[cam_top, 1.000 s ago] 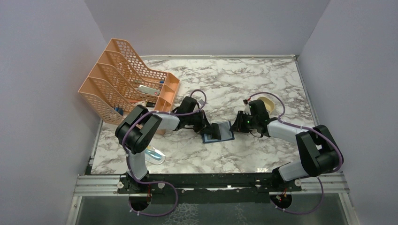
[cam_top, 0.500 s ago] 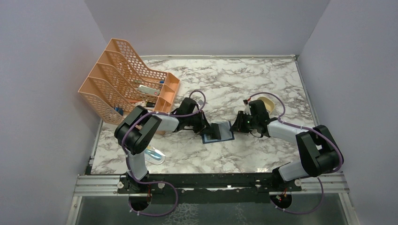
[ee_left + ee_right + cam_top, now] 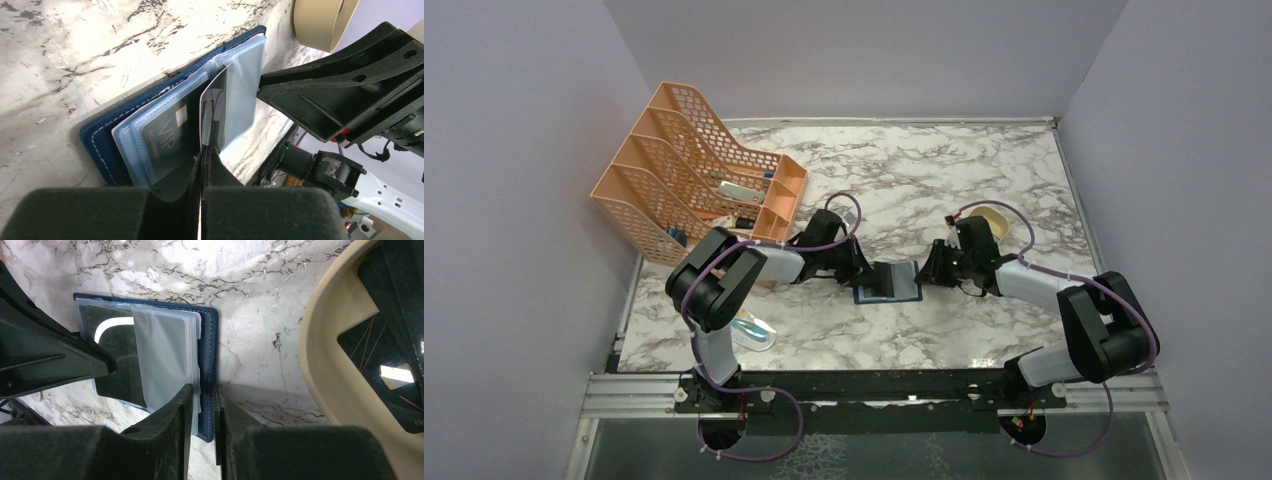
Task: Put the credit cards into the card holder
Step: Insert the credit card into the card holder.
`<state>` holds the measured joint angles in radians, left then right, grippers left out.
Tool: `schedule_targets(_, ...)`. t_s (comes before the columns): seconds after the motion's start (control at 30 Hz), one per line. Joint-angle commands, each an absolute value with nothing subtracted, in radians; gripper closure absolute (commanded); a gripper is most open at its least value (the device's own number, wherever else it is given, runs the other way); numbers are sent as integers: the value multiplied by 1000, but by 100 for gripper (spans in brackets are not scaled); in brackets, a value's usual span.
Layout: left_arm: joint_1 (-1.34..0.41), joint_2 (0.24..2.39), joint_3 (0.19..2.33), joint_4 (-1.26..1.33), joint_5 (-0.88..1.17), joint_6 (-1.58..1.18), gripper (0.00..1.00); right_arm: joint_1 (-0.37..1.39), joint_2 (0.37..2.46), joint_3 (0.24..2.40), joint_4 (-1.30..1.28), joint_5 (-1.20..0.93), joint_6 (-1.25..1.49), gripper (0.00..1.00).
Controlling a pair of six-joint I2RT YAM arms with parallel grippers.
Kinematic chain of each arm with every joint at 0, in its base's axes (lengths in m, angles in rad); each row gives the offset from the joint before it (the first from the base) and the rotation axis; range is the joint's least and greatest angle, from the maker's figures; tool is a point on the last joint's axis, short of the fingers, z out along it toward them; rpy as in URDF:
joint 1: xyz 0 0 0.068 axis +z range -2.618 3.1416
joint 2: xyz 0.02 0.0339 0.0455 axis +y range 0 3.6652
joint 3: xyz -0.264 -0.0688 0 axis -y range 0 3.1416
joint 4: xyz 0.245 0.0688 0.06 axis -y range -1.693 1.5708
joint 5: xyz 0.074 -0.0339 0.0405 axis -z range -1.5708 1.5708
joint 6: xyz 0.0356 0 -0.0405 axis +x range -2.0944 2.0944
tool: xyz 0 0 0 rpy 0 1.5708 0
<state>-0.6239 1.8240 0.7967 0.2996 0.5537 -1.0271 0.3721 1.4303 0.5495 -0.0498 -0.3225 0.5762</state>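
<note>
The navy card holder [image 3: 889,283] lies open on the marble, its clear sleeves fanned up. My left gripper [image 3: 206,150] is shut on a thin dark credit card [image 3: 212,107] held edge-on, the card's far end in among the sleeves [image 3: 245,85]. Another dark card marked VIP [image 3: 165,142] sits inside a sleeve. From the other side, my right gripper [image 3: 202,390] is part open around the card holder's right edge [image 3: 207,340], not yet pinching it. In the right wrist view the held card [image 3: 117,350] shows partly under a sleeve. More dark cards [image 3: 385,355] lie in the tan tray [image 3: 320,350].
An orange mesh file rack [image 3: 694,170] stands at the back left, close behind the left arm. A blue-patterned packet [image 3: 754,330] lies near the left arm's base. The tan tray [image 3: 992,215] sits right behind the right gripper. Grey walls close in the table.
Hardly anything: the right wrist has settled slightly lower and to the right. The card holder and the left gripper with its card stay where they were.
</note>
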Motion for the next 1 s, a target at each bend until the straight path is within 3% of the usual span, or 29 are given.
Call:
schedule_targets(0.0,-647,1825,768,297,445,-1031,100,385,1419,514,-54,-372,636,80)
schedule_targets(0.27,-693,1840,761,336,431,-1068,100,392,1362,437,34,-372,788,80)
schedule_targets(0.97,-696,1778,662,402,312,-1141,100,393,1305,388,44,-329,838,83)
